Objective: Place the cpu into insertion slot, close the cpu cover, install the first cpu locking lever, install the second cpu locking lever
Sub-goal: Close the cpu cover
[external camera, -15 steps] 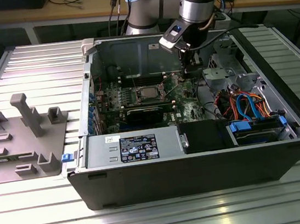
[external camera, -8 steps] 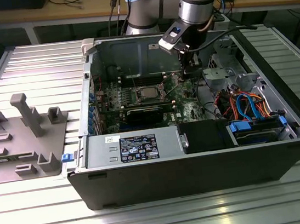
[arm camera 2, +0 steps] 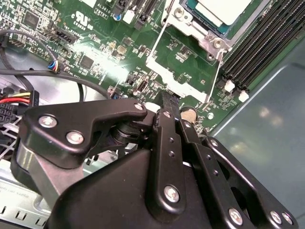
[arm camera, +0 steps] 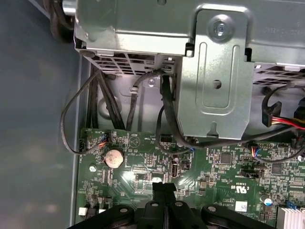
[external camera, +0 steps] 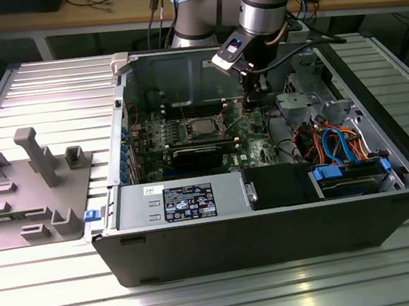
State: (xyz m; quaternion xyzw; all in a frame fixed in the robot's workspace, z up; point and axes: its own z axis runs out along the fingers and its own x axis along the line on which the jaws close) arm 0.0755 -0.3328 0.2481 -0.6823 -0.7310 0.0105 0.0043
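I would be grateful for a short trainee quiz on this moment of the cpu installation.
1. True or false: the cpu sits in the insertion slot.
2. Which lies nearest the gripper? A the coin battery; B the blue cables; C the grey fixture outside the case.
3. Fill in: the cpu cover is swung ____.
Key: 1 true; 2 A; 3 open.

Exterior view overlooks the case (external camera: 261,236); wrist views hug its motherboard (arm camera 2: 95,43) (arm camera: 214,167).

Grey fixture plate (external camera: 74,194); coin battery (arm camera: 114,157)
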